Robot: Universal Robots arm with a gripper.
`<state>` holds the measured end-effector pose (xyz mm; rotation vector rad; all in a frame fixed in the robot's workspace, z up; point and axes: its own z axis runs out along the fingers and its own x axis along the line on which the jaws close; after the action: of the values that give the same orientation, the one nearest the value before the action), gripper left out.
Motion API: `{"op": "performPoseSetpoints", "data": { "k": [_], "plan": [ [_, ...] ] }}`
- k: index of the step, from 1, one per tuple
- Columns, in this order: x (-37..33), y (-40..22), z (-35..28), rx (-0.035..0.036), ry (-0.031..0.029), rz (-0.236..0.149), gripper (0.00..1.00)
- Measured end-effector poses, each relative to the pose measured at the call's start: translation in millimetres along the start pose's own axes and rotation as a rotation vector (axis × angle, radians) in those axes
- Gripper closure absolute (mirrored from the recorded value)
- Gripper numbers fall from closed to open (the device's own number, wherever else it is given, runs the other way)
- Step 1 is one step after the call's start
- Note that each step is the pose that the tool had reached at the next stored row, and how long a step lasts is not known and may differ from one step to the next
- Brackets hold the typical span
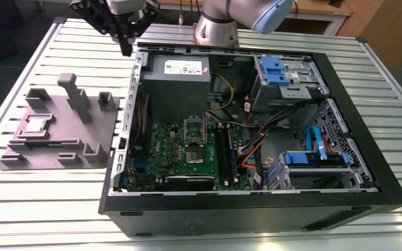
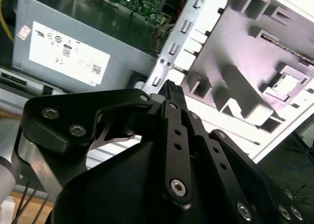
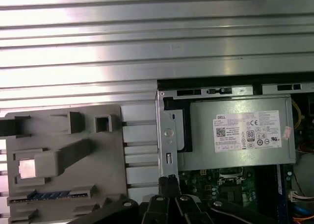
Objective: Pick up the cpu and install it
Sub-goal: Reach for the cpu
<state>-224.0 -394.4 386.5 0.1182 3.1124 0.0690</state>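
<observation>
Exterior view: the pincer (image 1: 126,49), clenched on nothing, hangs above a corner of the case (image 1: 257,214). Beside the case, the cpu (image 1: 35,125) sits in its tray (image 1: 92,133) (likely kept square for grasping).

The table (image 1: 47,209) is ribbed, shiny metal; the holder tray (image 1: 82,133) matt grey plastic; the cpu (image 1: 35,124) has a silvery metal top.

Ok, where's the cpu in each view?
Exterior view: the cpu lies in the grey tray, on the exterior view's left of the case.
Second wrist view: the cpu is in the tray's recess, past its slanted post.
First wrist view: the cpu is in the same recess, beside the post.
Shared landmark: the power supply.
</observation>
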Motion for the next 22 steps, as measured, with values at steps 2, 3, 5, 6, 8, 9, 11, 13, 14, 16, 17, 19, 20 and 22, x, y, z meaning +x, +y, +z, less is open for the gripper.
{"op": "performPoseSetpoints", "data": {
  "k": [2,3,5,6,8,9,11,13,14,16,17,19,20,22],
  "plan": [
    [9.2,-0.6,0.0,0.0000,0.0000,0.000,0.89],
    [13.7,-0.9,0.1,0.0001,0.0001,0.000,0.89],
    [22.7,-1.6,0.3,0.0000,0.0000,0.000,0.89],
    [27.1,-2.0,0.3,0.0000,0.0000,0.000,0.89],
    [36.6,-2.6,0.4,0.0001,0.0001,0.000,0.89],
    [41.0,-2.9,0.5,0.0001,0.0001,0.000,0.89],
    [50.0,-3.6,0.8,0.0000,0.0000,0.000,0.89],
    [59.0,-4.2,0.9,0.0001,0.0001,0.000,0.89],
    [63.8,-4.6,1.0,0.0001,0.0001,0.000,0.89],
    [72.7,-5.2,1.4,-0.0001,-0.0001,0.000,0.89],
    [77.2,-5.6,1.4,0.0000,0.0000,0.000,0.89],
    [86.2,-6.2,1.6,0.0000,0.0000,0.000,0.89],
    [90.7,-6.5,1.7,-0.0001,0.0000,0.000,0.89],
    [100.0,-7.3,1.8,0.0001,0.0001,0.000,0.89]
  ]
}}
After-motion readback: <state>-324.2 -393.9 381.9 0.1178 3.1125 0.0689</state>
